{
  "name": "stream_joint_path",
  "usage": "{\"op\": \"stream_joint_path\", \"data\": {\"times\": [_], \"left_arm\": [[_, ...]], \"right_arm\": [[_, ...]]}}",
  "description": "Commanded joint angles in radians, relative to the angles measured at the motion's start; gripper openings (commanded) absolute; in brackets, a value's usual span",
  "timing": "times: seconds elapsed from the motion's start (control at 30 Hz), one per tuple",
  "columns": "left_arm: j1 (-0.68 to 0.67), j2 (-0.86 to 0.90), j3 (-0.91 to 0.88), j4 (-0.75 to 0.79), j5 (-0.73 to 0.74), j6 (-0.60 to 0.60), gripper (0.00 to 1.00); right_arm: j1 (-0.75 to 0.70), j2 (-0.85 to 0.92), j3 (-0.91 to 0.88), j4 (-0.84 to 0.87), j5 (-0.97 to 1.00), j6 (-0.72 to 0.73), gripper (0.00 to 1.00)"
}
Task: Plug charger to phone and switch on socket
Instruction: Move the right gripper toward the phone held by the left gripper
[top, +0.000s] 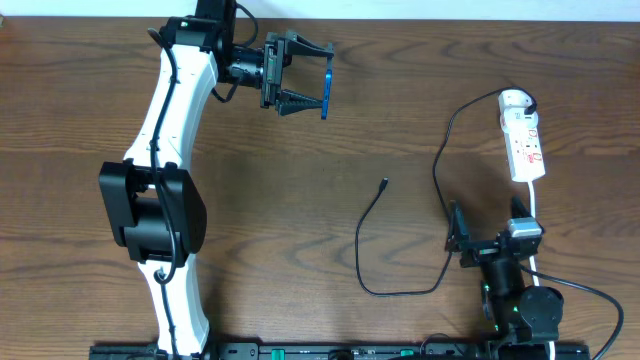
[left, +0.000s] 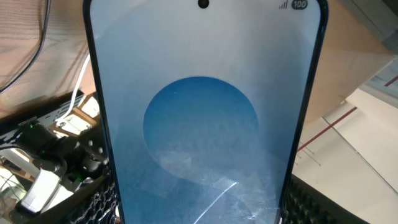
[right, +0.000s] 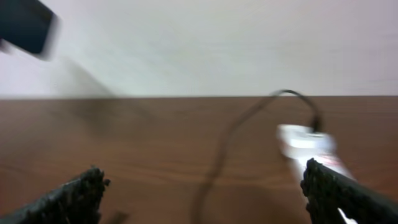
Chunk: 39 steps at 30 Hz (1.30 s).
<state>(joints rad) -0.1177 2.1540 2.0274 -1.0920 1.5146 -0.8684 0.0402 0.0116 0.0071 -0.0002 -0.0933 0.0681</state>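
Phone clamped edge-up in left end effector.

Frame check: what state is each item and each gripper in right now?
phone: screen lit, held on edge in left gripper.
charger: loose on table, not plugged into phone.
socket: flat on table; switch position unreadable.
left gripper: shut on phone.
right gripper: open, empty.

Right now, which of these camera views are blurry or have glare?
Overhead is sharp and evenly lit. Left wrist: the phone fills the frame, screen hazy, pale glare streaks low down. Right wrist is blurred: socket and charger smear, but its fingers look sharp.
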Motion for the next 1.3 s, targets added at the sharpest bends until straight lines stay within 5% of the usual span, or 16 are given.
{"op": "stream_joint_path", "data": {"times": [0.0,0.13,0.23,0.33,0.47,0.6,0.8,1.03,1.27], "left_arm": [[0.003,-0.045,0.006,0.001,0.058,-0.009,0.74],[0.003,-0.045,0.006,0.001,0.058,-0.009,0.75],[0.003,-0.045,0.006,0.001,0.058,-0.009,0.74],[0.003,-0.045,0.006,0.001,0.059,-0.009,0.75],[0.003,-0.045,0.006,0.001,0.059,-0.009,0.74],[0.003,-0.045,0.006,0.001,0.058,-0.009,0.75],[0.003,-0.045,0.006,0.001,0.058,-0.008,0.74],[0.003,-0.045,0.006,0.001,0.058,-0.008,0.75],[0.003,-0.045,0.006,0.001,0.058,-0.008,0.75]], "right_arm": [[-0.003,-0.005,-0.002,0.006,-0.321,0.360,0.99],[-0.003,-0.005,-0.002,0.198,-0.327,0.657,0.99],[-0.003,-0.005,0.000,0.471,-0.332,0.635,0.99],[-0.003,-0.003,0.051,0.570,-0.272,0.631,0.99],[-0.004,0.061,0.279,0.357,-0.256,0.459,0.99],[-0.004,0.286,0.640,-0.108,-0.248,0.220,0.99],[-0.004,0.620,1.014,-0.566,-0.425,0.103,0.99],[0.018,0.817,1.127,-0.552,-0.639,0.212,0.99],[0.225,1.022,1.342,-0.744,-0.326,0.235,0.97]]}}
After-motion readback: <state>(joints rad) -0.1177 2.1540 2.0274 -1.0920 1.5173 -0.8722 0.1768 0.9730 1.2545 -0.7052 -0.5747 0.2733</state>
